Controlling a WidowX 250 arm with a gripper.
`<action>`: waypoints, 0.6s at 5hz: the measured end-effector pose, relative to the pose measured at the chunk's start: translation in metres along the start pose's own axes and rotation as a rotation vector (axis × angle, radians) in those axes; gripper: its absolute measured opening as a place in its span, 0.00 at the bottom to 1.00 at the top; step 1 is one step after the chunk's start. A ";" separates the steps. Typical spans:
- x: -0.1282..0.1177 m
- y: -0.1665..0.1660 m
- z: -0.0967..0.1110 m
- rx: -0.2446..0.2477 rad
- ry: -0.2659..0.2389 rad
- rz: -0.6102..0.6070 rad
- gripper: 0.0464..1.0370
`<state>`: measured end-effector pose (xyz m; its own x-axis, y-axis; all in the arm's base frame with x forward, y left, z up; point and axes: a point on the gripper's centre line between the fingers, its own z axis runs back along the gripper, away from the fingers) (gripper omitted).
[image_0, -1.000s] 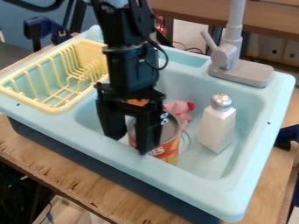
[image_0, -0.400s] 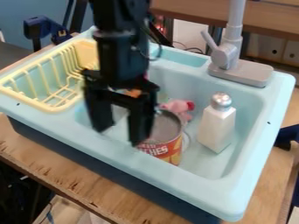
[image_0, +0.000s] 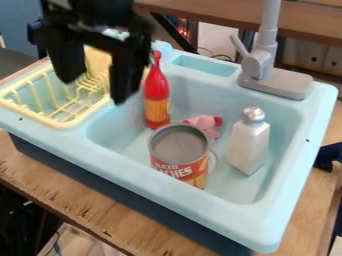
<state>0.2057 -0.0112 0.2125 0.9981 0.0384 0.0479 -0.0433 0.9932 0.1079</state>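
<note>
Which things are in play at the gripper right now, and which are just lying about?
By the gripper, jaws apart with nothing between them:
- red bottle, seen beside it
- yellow rack, seen below and behind it

Lying about:
- can
- pink toy
- white shaker

The fingers are blurred, and the faucet is cut off by the top edge.

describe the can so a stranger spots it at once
In the light blue sink, near its front wall, stands a can with a grey top and red-orange label. It is wide, unlike the slim red bottle behind it and the white shaker beside it.
</note>
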 end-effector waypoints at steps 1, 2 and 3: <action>0.002 0.012 0.003 0.009 -0.011 0.003 0.96; 0.002 0.013 0.003 0.011 -0.009 0.000 0.96; 0.002 0.013 0.003 0.011 -0.010 0.000 0.96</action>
<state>0.2068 0.0018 0.2171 0.9976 0.0375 0.0582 -0.0442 0.9919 0.1190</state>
